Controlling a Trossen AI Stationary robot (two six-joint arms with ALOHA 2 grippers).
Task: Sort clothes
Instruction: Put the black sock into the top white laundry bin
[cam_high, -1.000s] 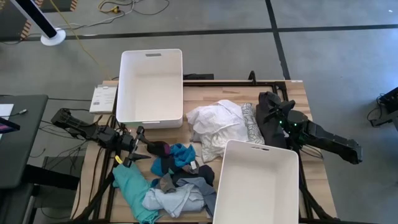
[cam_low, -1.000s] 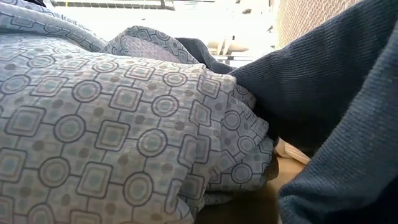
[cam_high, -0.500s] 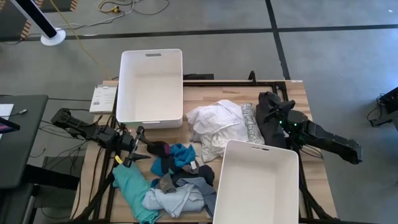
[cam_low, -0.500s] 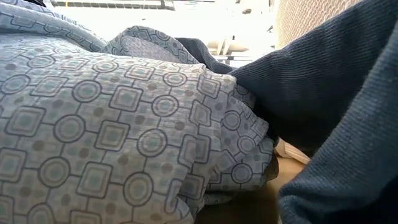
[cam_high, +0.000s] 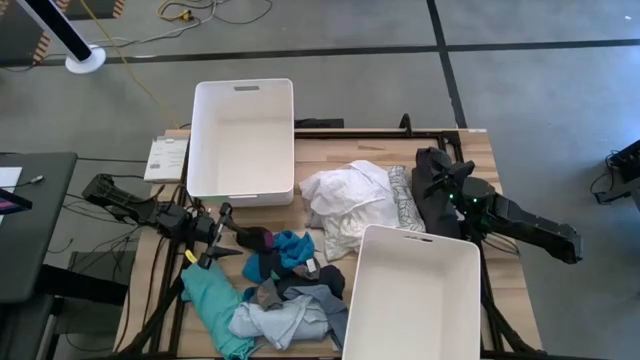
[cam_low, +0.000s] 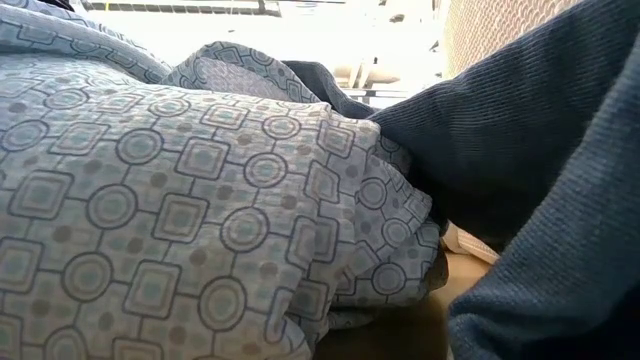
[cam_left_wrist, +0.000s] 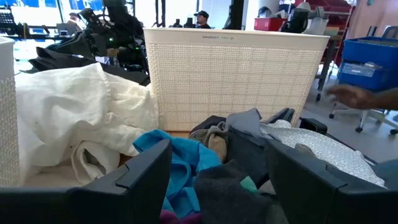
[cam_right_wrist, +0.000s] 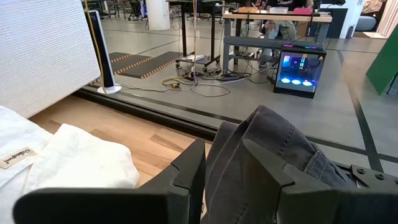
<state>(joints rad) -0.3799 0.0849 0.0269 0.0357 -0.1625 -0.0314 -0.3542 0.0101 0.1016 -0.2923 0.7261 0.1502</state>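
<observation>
The clothes lie in two groups. White (cam_high: 345, 205), grey-white patterned (cam_high: 403, 205) and dark grey (cam_high: 432, 195) garments lie mid-table. Teal (cam_high: 210, 300), blue (cam_high: 290, 250), dark and pale blue (cam_high: 280, 320) ones are heaped at the near left. My left gripper (cam_high: 228, 232) (cam_left_wrist: 217, 155) stands open and level at the left edge of that heap, with the blue cloth (cam_left_wrist: 180, 162) just beyond its fingers. My right gripper (cam_high: 437, 185) (cam_right_wrist: 224, 155) sits at the table's right side, part open by the dark grey garment (cam_right_wrist: 267, 143). My right gripper has nothing between its two fingers, which reach in about level from the table's right. The cloth lies behind both fingers. It lies slack on the table beside the patterned garment.
One white bin (cam_high: 243, 140) stands at the far left, hanging past the table's far edge. A second white bin (cam_high: 415, 295) stands at the near right. A paper sheet (cam_high: 165, 158) lies by the left edge. Patterned cloth (cam_low: 180, 200) fills the low view.
</observation>
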